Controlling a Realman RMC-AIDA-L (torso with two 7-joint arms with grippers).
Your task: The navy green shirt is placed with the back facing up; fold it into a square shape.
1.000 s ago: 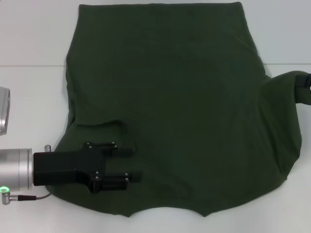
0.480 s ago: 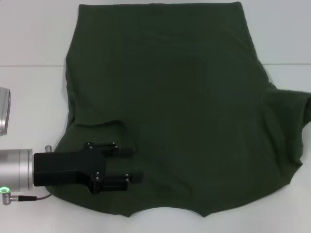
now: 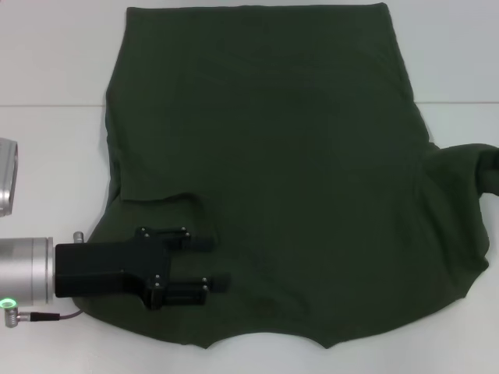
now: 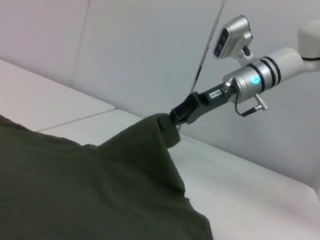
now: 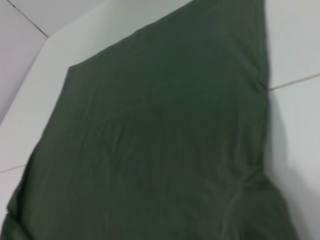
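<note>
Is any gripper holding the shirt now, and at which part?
Yes. The right gripper holds the navy green shirt by its right sleeve; the left gripper holds nothing.

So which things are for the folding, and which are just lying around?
For the job:
navy green shirt
right gripper, pinching the shirt's raised sleeve
left gripper, open over the shirt

Just there:
white table under the shirt

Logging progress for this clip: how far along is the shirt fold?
Early. Done: the left sleeve already lies tucked over the shirt, where the left gripper rests open. In hand: the right gripper is shut on the right sleeve, lowering it. Left: laying that sleeve in and folding the body square.
</note>
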